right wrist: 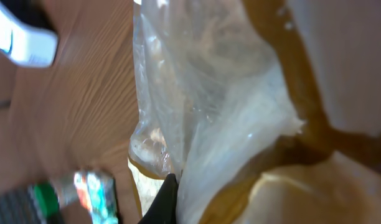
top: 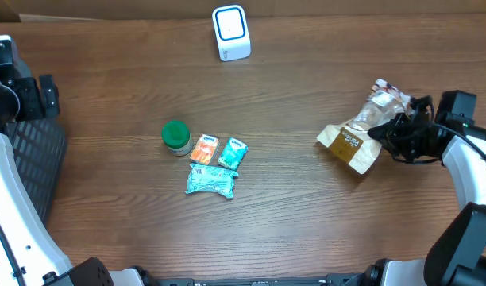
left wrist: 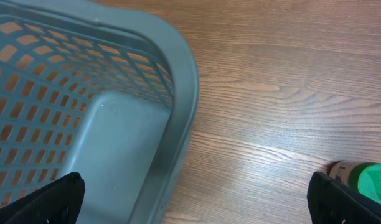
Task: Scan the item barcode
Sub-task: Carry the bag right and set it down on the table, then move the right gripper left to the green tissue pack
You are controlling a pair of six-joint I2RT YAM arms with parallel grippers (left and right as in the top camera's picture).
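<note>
Brown snack bag [top: 352,143], label too small to read, long side slanted, right gripper [top: 388,131] pinching it, left gripper [left wrist: 195,202] wide open

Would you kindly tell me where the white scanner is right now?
In the overhead view the white scanner sits at the far edge of the table, about midway across, beyond the green-lidded jar and left of the snack bag.

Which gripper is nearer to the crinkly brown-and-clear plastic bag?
Right. The right gripper is shut on the brown-and-clear plastic bag; the left gripper is open far across the table, by a grey plastic mesh basket.
</note>
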